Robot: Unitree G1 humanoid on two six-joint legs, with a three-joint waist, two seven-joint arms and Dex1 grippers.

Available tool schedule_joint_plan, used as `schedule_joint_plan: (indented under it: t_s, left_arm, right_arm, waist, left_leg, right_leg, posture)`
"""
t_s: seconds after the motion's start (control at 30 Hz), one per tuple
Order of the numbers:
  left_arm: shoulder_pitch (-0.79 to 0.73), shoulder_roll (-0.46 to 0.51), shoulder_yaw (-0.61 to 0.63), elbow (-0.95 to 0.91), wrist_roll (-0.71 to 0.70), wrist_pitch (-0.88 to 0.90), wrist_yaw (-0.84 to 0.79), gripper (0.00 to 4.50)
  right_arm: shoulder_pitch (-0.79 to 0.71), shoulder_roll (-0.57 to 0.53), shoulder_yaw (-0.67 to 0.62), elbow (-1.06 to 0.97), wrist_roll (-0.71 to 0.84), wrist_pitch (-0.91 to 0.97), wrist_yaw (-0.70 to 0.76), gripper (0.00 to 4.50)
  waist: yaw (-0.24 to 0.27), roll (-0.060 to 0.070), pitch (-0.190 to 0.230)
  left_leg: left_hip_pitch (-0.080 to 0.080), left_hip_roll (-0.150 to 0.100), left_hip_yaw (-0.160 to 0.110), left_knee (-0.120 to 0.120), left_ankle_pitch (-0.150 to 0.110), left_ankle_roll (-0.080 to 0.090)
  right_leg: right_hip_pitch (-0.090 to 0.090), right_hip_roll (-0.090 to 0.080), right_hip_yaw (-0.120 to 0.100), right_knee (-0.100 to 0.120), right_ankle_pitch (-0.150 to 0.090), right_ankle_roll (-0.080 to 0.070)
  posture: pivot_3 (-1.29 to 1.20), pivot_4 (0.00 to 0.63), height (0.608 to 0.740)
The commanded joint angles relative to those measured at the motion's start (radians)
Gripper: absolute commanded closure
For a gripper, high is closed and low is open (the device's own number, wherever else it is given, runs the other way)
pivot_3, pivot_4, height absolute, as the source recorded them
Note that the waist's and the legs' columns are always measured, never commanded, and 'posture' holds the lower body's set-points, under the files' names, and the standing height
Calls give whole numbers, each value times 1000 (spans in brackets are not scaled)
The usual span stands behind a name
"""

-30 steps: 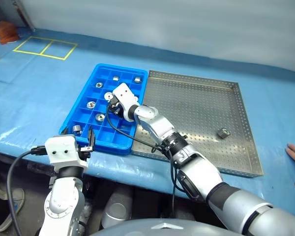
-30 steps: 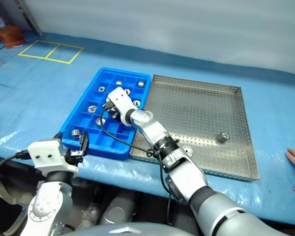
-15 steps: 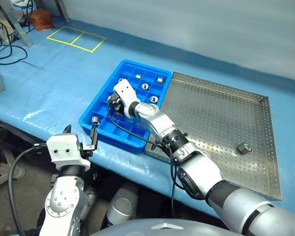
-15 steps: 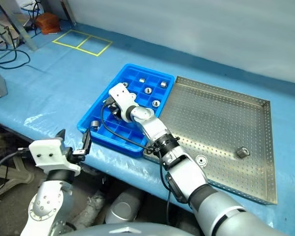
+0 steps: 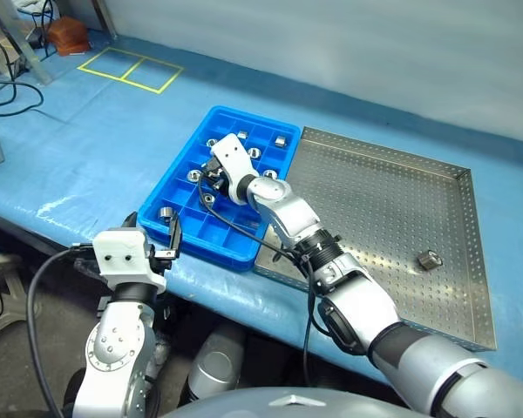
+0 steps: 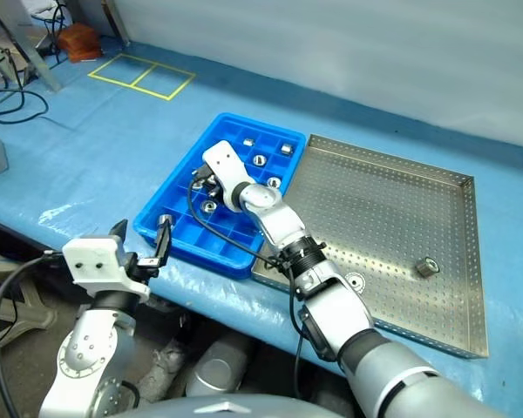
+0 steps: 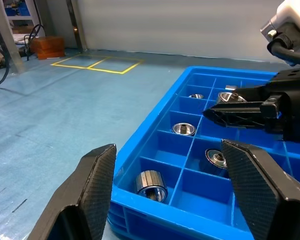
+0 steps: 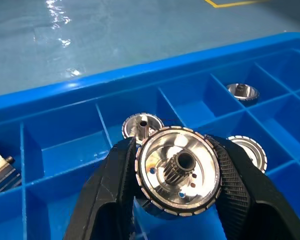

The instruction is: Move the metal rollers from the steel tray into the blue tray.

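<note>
Holding a shiny roller [image 8: 176,172] tight between its two black fingers [image 8: 115,185], the right gripper [image 5: 211,181] hangs over the middle of the blue tray [image 5: 153,205]. The fingers press on the roller's round sides, one on each side, so it cannot slip out, and its flat face with the little toothed stub looks toward the wrist. The gripper sits low above the small square boxes, most likely so the roller can be let go into one and not bounce away. Several boxes close by already have rollers in them [image 8: 142,123], so it probably needs a free box. The left gripper [image 5: 156,237] waits just off the near corner of the blue tray, its fingers wide apart with nothing between them. It stays out of the way, so the two arms do not bump. Next to the blue tray sits the steel tray [image 5: 460,261]. One small roller [image 5: 428,259] lies on its dotted floor, far over on the right side, and it has yet to be carried over.
</note>
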Motion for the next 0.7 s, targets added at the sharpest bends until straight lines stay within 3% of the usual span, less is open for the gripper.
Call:
schedule_joint_plan:
  t_s: [0.03,0.2,0.47,0.7]
  left_arm:
    - [-10,1,-7,2,-7,-1,-5,853]
    - [-15,1,-4,8,-8,-1,-7,853]
    - [-31,2,-4,20,-9,1,-16,853]
    - [-52,11,-10,27,-20,12,-38,853]
  right_arm:
    - [16,-17,-21,-78,-9,10,6,2705]
    - [53,-35,-26,-115,-3,47,28,2705]
    - [95,-13,3,-160,-20,77,42,19]
    - [174,-76,-106,-431,-10,182,-43,19]
  waist:
    - [-7,0,0]
    - [-23,0,0]
    - [-48,1,-1]
    - [-58,1,-1]
  left_leg:
    - [0,0,0,0,0,0]
    - [0,0,-1,0,0,0]
    - [0,0,-1,0,1,-1]
    - [0,0,-3,1,1,-1]
  right_leg:
    - [0,0,0,0,0,0]
    - [0,0,0,1,0,0]
    - [1,1,0,1,0,0]
    - [2,1,-1,1,0,0]
  posture:
    - [466,150,740]
    - [458,150,740]
    - [439,150,740]
    - [391,150,740]
